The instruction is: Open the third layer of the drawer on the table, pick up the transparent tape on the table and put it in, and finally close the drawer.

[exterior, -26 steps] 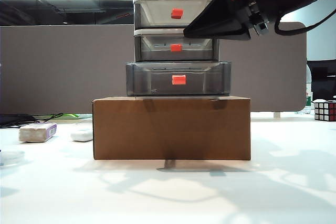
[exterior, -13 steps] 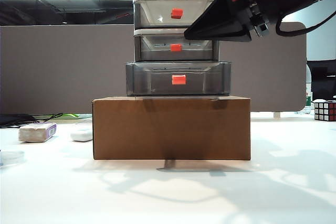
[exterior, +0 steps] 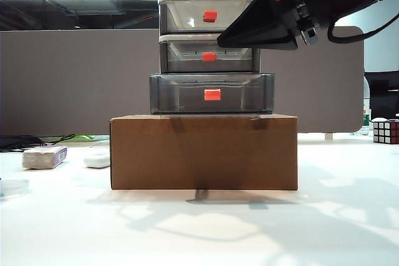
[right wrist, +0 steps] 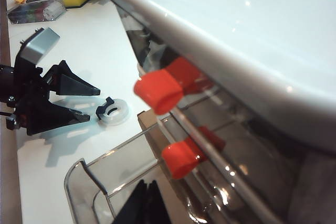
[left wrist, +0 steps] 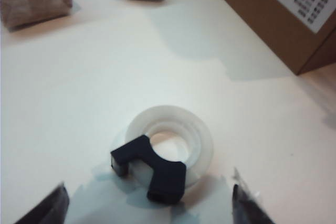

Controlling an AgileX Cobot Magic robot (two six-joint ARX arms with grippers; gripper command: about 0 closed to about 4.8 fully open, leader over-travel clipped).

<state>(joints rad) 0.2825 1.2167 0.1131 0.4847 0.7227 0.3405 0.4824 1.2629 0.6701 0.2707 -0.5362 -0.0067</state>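
The drawer point(exterior: 209, 35) stands on a brown cardboard box point(exterior: 204, 152). Its third layer point(exterior: 212, 93) is pulled out, and its clear rim point(right wrist: 79, 179) shows in the right wrist view. My right gripper point(exterior: 221, 40) hangs shut and empty above that open drawer, beside the upper red handles point(right wrist: 157, 90). The transparent tape point(left wrist: 170, 137) lies flat on the table point(left wrist: 79, 103) with a black cutter clip point(left wrist: 149, 169) on it. My left gripper point(left wrist: 149, 205) is open just short of the tape, one finger point(left wrist: 50, 208) on each side. The right wrist view also shows this gripper point(right wrist: 94, 104) by the tape point(right wrist: 114, 111).
A whitish block with a purple label point(exterior: 45, 157) and a white rounded bar point(exterior: 96, 160) lie left of the box, beyond the tape. A Rubik's cube point(exterior: 385, 131) sits at the far right. A grey partition stands behind the drawer unit.
The right gripper and the drawers stand as before. The left gripper has come down and opened, and the shadows on the tabletop in front of the box have shifted.
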